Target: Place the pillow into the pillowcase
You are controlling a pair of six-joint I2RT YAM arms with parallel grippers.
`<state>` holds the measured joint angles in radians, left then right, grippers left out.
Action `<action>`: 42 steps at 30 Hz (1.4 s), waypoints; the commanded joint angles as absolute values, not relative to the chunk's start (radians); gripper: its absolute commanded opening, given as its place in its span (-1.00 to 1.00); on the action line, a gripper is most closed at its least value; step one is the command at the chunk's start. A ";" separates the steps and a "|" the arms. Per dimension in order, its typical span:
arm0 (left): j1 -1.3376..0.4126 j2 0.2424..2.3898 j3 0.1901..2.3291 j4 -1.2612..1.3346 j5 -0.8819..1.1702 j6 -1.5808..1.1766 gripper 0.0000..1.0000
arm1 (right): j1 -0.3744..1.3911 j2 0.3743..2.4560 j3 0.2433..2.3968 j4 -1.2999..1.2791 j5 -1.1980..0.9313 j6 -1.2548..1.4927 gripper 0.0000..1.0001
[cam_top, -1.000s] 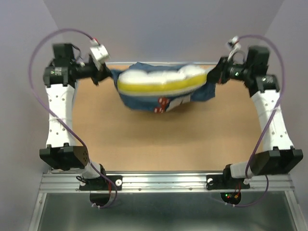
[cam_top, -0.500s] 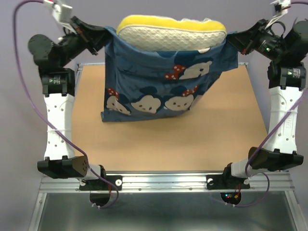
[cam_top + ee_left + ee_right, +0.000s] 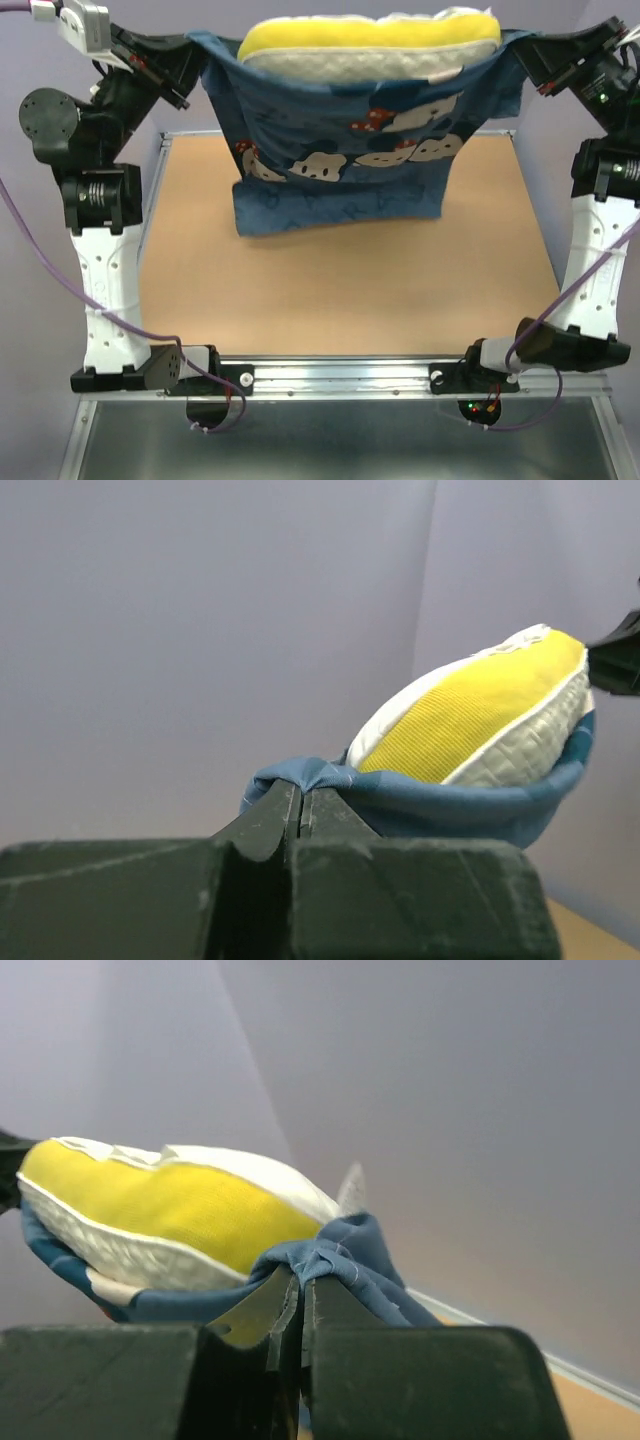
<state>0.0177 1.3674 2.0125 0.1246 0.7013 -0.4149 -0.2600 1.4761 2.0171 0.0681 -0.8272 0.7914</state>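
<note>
The blue pillowcase [image 3: 340,170] with cartoon mouse faces hangs high above the table, stretched between both grippers with its opening upward. The white pillow [image 3: 370,45] with its yellow band sits in the opening, its top sticking out. My left gripper [image 3: 195,55] is shut on the pillowcase's left top corner, seen in the left wrist view [image 3: 300,790] next to the pillow [image 3: 480,715]. My right gripper [image 3: 520,55] is shut on the right top corner, seen bunched in the right wrist view [image 3: 300,1275] beside the pillow [image 3: 170,1205].
The brown tabletop [image 3: 340,290] lies below the hanging pillowcase. Grey walls stand behind and at both sides. A metal rail [image 3: 340,375] with the arm bases runs along the near edge.
Both arms have lifted the pillowcase from near the table to high above it. The case now hangs full length, and the pillow has sunk a little deeper in the opening.
</note>
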 commanded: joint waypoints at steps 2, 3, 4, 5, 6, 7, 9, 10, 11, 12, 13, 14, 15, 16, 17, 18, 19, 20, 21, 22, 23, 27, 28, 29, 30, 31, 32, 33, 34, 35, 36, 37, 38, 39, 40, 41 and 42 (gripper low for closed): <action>0.003 1.364 1.929 0.086 0.745 -0.328 -1.00 | -0.219 1.444 1.828 0.256 -0.888 0.881 -0.99; 0.021 1.411 2.123 0.086 0.701 -0.345 -1.00 | -0.221 1.481 1.912 0.250 -0.893 0.868 -0.99; 0.056 1.437 2.232 0.191 0.698 -0.465 -1.00 | -0.273 1.558 2.173 0.227 -0.882 0.891 -0.99; 0.110 1.468 2.335 0.269 0.703 -0.560 -1.00 | -0.308 1.600 2.307 0.229 -0.861 0.926 -0.99; 0.200 1.497 2.506 0.323 0.671 -0.622 -1.00 | -0.357 1.636 2.433 0.229 -0.830 1.005 -0.99; 0.222 1.540 2.564 0.342 0.635 -0.653 -1.00 | -0.418 1.670 2.550 0.232 -0.751 1.020 -0.99; 0.232 1.523 2.545 0.374 0.615 -0.705 -1.00 | -0.426 1.637 2.544 0.236 -0.689 1.031 -0.99; 0.163 1.461 2.340 0.400 0.650 -0.709 -1.00 | -0.399 1.596 2.417 0.292 -0.715 1.086 -0.99; 0.114 1.432 2.222 0.400 0.667 -0.689 -1.00 | -0.320 1.556 2.257 0.510 -0.748 1.126 -0.99; 0.062 1.415 2.132 0.355 0.689 -0.640 -1.00 | -0.257 1.537 2.086 0.461 -0.785 1.111 -0.99; 0.013 1.407 2.026 0.306 0.708 -0.524 -1.00 | -0.205 1.548 2.083 0.304 -0.808 0.953 -0.99; -0.032 1.410 1.996 0.292 0.735 -0.511 -1.00 | -0.130 1.551 2.066 0.182 -0.851 0.886 -0.99; -0.029 1.420 2.050 0.291 0.753 -0.515 -1.00 | -0.120 1.548 2.063 0.186 -0.874 0.858 -0.99; 0.021 1.446 2.112 0.296 0.729 -0.535 -1.00 | -0.138 1.537 2.097 0.186 -0.818 0.851 -0.99; 0.066 1.460 2.179 0.363 0.706 -0.579 -1.00 | -0.167 1.537 2.152 0.187 -0.787 0.847 -0.99; 0.108 1.476 2.247 0.408 0.692 -0.633 -1.00 | -0.191 1.545 2.217 0.187 -0.757 0.838 -0.99; 0.147 1.515 2.393 0.425 0.660 -0.679 -1.00 | -0.224 1.558 2.362 0.189 -0.729 0.833 -0.99; 0.182 1.525 2.442 0.419 0.638 -0.713 -1.00 | -0.265 1.565 2.393 0.189 -0.674 0.831 -0.99; 0.181 1.502 2.403 0.420 0.632 -0.712 -1.00 | -0.267 1.554 2.384 0.192 -0.654 0.825 -0.99; 0.143 1.484 2.334 0.428 0.646 -0.668 -1.00 | -0.262 1.519 2.259 0.290 -0.691 0.851 -0.99; 0.093 1.468 2.265 0.411 0.663 -0.631 -1.00 | -0.247 1.506 2.138 0.405 -0.743 0.901 -0.99; 0.094 1.488 2.253 0.359 0.620 -0.604 -1.00 | -0.349 1.627 2.234 0.316 -0.804 0.997 -0.99; 0.271 1.491 2.269 0.433 0.577 -0.691 -1.00 | -0.450 1.649 2.296 0.336 -0.735 1.173 -0.99; 0.388 1.491 2.275 0.525 0.559 -0.847 -1.00 | -0.686 1.684 2.381 0.386 -0.703 1.316 -0.99; 0.467 1.494 2.287 0.522 0.525 -0.886 -1.00 | -0.766 1.703 2.414 0.405 -0.680 1.365 -0.99; 0.509 1.496 2.295 0.525 0.509 -0.911 -1.00 | -0.799 1.713 2.419 0.431 -0.673 1.402 -0.99; 0.497 1.512 2.296 0.550 0.547 -0.929 -1.00 | -0.787 1.721 2.408 0.563 -0.722 1.451 -0.99; 0.444 1.525 2.295 0.551 0.590 -0.931 -1.00 | -0.706 1.721 2.379 0.604 -0.753 1.488 -0.99; 0.287 1.535 2.255 0.554 0.670 -0.927 -1.00 | -0.625 1.691 2.323 0.582 -0.796 1.424 -0.99; 0.203 1.531 2.219 0.563 0.704 -0.904 -1.00 | -0.412 1.652 2.265 0.527 -0.802 1.338 -0.99; 0.104 1.526 2.185 0.564 0.733 -0.861 -1.00 | -0.308 1.614 2.200 0.467 -0.801 1.247 -0.99; 0.021 1.520 2.130 0.563 0.788 -0.810 -1.00 | -0.217 1.583 2.092 0.441 -0.796 1.100 -0.99; -0.124 1.522 2.125 0.502 0.811 -0.757 -1.00 | -0.080 1.551 2.077 0.366 -0.799 1.042 -0.99; -0.162 1.525 2.141 0.444 0.822 -0.688 -1.00 | -0.043 1.554 2.086 0.333 -0.822 1.002 -0.99; -0.173 1.534 2.214 0.393 0.795 -0.625 -1.00 | -0.034 1.562 2.115 0.306 -0.842 0.941 -0.99; -0.125 1.543 2.259 0.312 0.760 -0.547 -1.00 | -0.076 1.566 2.165 0.245 -0.830 0.907 -0.99; -0.076 1.551 2.296 0.311 0.735 -0.551 -1.00 | -0.130 1.562 2.186 0.233 -0.821 0.893 -0.99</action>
<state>-0.1280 1.5475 2.1826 0.3733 0.8448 -0.7181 -0.0677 1.5608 2.1357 0.3779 -0.8917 1.0946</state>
